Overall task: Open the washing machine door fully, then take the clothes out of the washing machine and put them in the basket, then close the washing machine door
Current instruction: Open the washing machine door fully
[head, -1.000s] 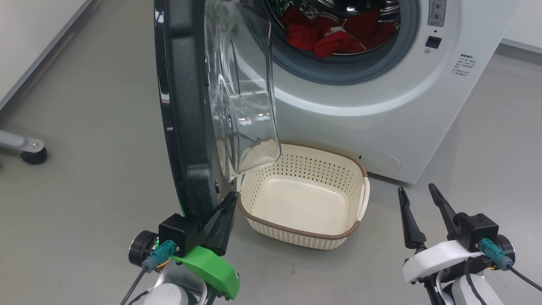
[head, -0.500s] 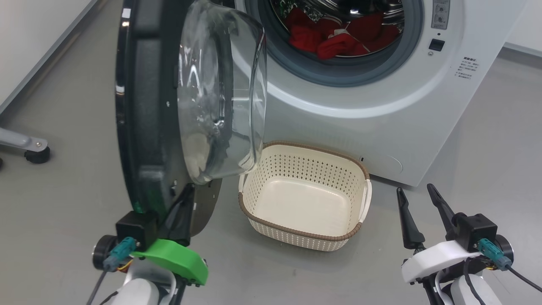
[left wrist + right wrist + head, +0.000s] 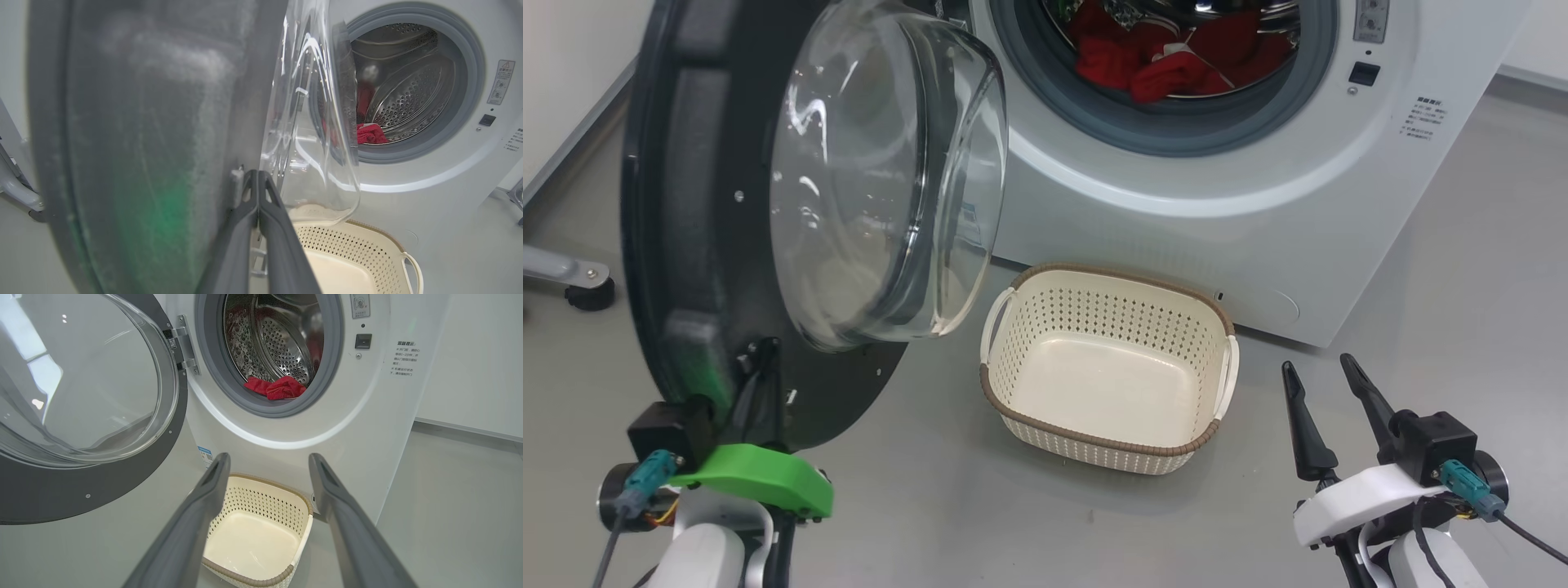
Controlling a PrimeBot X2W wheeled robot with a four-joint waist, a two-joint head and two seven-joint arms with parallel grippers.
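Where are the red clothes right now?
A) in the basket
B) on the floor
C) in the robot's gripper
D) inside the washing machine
D: the clothes lie in the drum of the washing machine, well above the basket that stands on the floor in front of it.

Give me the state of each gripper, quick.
Left gripper: jaws shut, tips at the lower part of the washing machine door, nothing seen between them.
Right gripper: jaws open, empty.
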